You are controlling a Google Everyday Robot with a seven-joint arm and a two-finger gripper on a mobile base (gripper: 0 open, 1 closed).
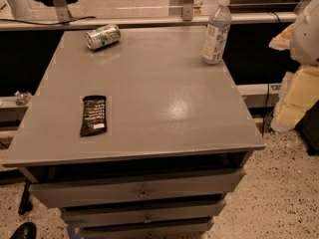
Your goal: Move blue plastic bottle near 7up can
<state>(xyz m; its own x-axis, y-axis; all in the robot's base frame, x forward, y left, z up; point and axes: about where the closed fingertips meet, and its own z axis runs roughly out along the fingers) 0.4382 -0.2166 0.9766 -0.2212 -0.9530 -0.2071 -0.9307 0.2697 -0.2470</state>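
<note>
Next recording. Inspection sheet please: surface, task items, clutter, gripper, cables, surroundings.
Surface: grey cabinet top, drawers below.
Job's things: blue plastic bottle upright at far right corner; 7up can on its side at far left, well apart.
Clutter: black snack wrapper lying flat, near left.
Grippers: gripper in view, open; white rounded part at right edge.
Cables: black cable behind the top, far left.
Surroundings: speckled floor; black shoe bottom left.

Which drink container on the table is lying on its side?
The 7up can, far left, lies on its side; the blue plastic bottle stands upright at the far right edge. The gripper is in view at the right edge.
</note>
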